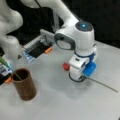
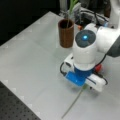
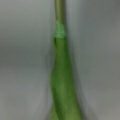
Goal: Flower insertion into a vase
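The dark reddish-brown vase [image 1: 25, 86] [image 2: 66, 33] stands upright on the grey table, with a green stem and leaf [image 1: 3, 61] [image 2: 72, 6] sticking out of it. A second flower lies flat on the table: its red head [image 1: 66, 66] [image 2: 98, 67] shows on one side of my hand and its thin stem [image 1: 105, 86] [image 2: 73, 102] runs out from the other. My gripper [image 1: 78, 75] [image 2: 81, 77] is lowered right over this flower, well apart from the vase, and its fingers are hidden under the hand. The wrist view is filled by the green stem [image 3: 62, 87] against the table.
A dark open tray [image 1: 37, 48] with an orange piece [image 1: 48, 50] sits at the back near the arm's base [image 1: 10, 47]. Cables and clutter [image 2: 92, 15] lie behind the vase. A black perforated board [image 2: 15, 110] borders the table.
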Available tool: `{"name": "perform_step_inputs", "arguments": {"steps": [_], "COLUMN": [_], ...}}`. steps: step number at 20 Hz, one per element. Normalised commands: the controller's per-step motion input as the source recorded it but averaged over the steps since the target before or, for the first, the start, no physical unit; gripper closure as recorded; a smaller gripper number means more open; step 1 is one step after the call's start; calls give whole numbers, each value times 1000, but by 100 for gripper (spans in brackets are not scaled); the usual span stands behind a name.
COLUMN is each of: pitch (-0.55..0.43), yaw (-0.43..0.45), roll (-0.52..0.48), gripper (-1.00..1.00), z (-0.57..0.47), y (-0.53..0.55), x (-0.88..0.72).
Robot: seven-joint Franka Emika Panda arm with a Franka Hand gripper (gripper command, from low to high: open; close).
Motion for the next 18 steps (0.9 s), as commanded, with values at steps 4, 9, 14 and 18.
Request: {"name": "perform_step_inputs", "arguments": {"steps": [4, 9, 14, 18], "pitch": [66, 41, 48, 35], "yaw": [-18, -34, -33, -27], "roll": [-222, -230, -266, -286], "gripper": [-100, -100, -100, -100], "z": [-3, -1, -19, -66], "y": [86, 80, 81, 100], "x": [335, 286, 268, 279]}}
